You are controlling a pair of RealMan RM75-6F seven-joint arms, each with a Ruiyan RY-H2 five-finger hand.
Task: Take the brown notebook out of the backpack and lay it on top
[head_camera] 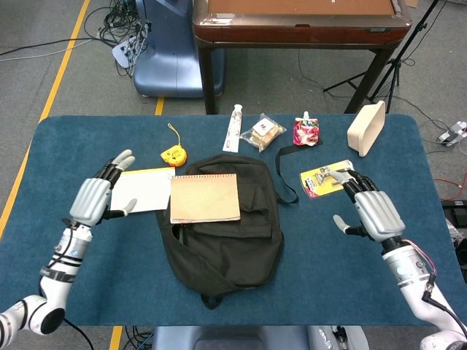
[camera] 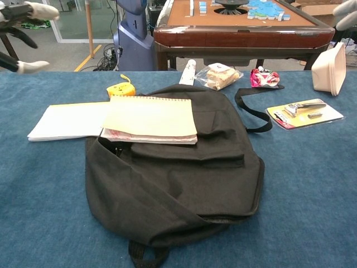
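Note:
The brown notebook lies flat and closed on the upper part of the black backpack. Nothing touches it. My left hand hovers well to the left of the backpack, over the blue table, fingers spread and holding nothing; only its fingertips show at the top left of the chest view. My right hand is out to the right of the backpack, fingers apart and empty; a sliver of it shows at the chest view's top right corner.
A white notepad lies left of the backpack, partly under the notebook's edge. Behind are a yellow tape measure, a white tube, a snack bag, a red pouch, a beige tray and a carded tool pack.

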